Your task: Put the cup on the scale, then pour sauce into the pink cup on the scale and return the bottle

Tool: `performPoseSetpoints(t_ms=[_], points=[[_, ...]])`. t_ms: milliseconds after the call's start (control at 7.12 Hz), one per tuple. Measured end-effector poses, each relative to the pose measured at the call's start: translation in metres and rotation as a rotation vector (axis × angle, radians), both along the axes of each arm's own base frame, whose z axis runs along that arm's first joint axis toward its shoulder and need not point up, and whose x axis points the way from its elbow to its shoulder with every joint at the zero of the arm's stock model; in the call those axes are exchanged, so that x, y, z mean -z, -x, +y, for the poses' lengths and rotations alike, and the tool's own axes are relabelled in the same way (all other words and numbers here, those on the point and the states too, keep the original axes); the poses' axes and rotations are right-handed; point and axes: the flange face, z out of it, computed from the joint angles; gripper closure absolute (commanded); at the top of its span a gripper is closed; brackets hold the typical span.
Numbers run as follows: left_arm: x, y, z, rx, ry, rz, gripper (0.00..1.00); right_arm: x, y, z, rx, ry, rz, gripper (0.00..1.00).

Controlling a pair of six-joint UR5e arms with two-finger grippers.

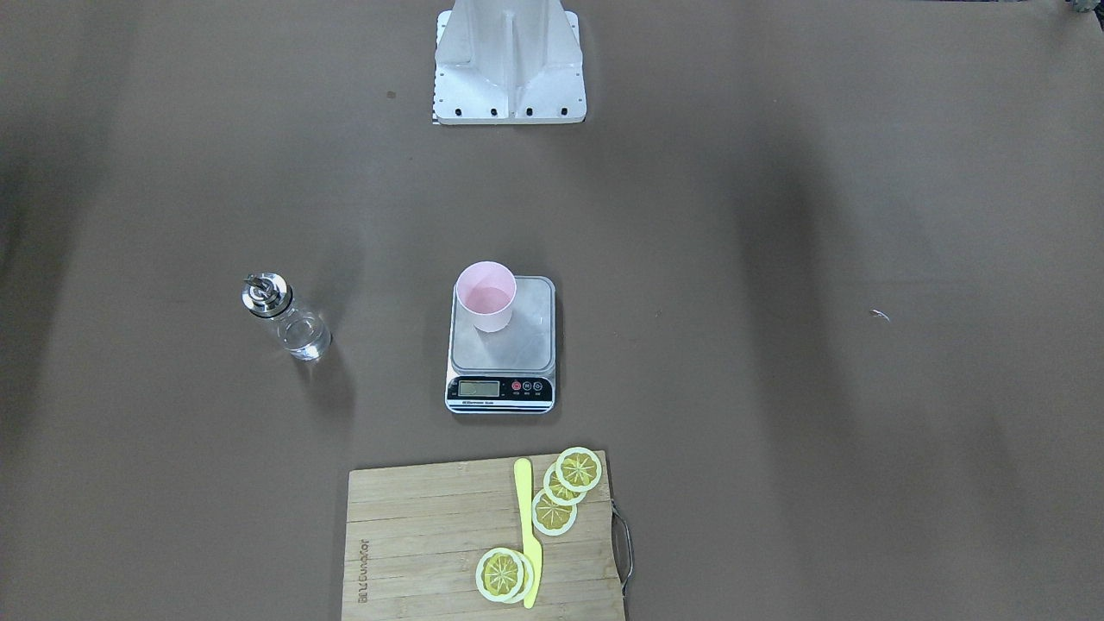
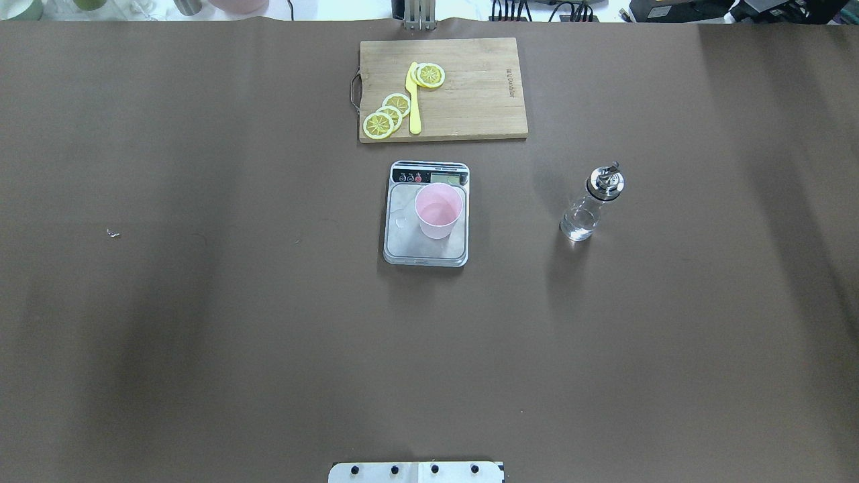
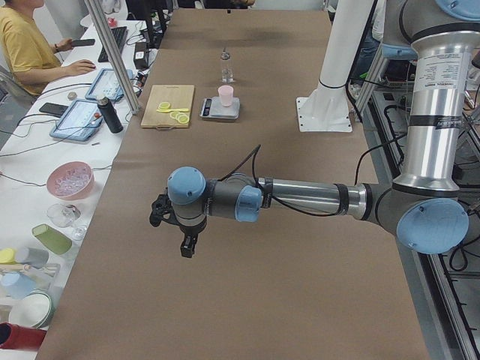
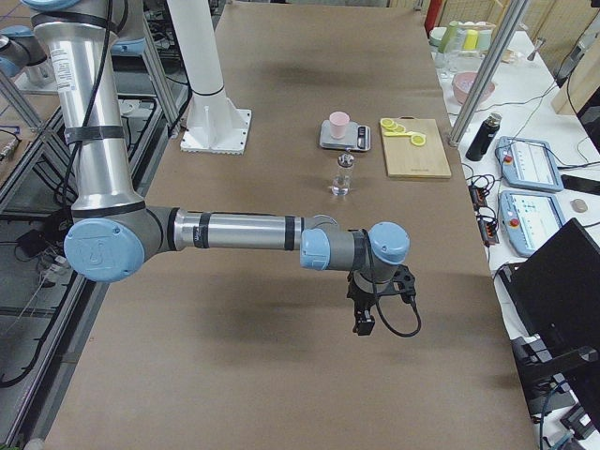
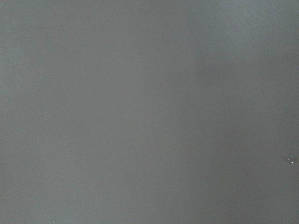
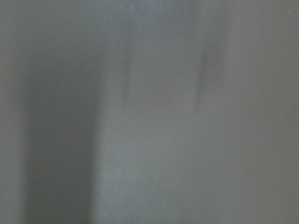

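Observation:
The pink cup (image 2: 438,212) stands upright on the scale's silver platform (image 2: 409,245), also in the front-facing view (image 1: 486,296) on the scale (image 1: 500,354). The clear glass bottle (image 2: 590,203) with its metal spout stands upright on the table to the scale's right, apart from it, but to its left in the front-facing view (image 1: 285,317). A little clear liquid shows in its base. My left gripper (image 3: 180,232) shows only in the left side view, my right gripper (image 4: 370,305) only in the right side view. Both hang above bare table, far from the scale. I cannot tell if they are open or shut.
A wooden cutting board (image 2: 470,100) with lemon slices (image 2: 388,114) and a yellow knife (image 2: 414,100) lies beyond the scale. The robot's white base (image 1: 509,65) stands at the table's near edge. Operators' tablets, bowls and cups sit on the side bench (image 3: 71,180).

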Motion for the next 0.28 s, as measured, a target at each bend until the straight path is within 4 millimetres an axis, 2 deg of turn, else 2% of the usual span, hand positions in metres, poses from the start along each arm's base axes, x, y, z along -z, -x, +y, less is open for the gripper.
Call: performPoseSetpoints(t_ms=[281], points=[[0.0011,0.0012,0.0015,0.002,-0.010,-0.008,0.00,0.0024,0.0005,-0.0014,-0.001,-0.002,-0.008,0.00]])
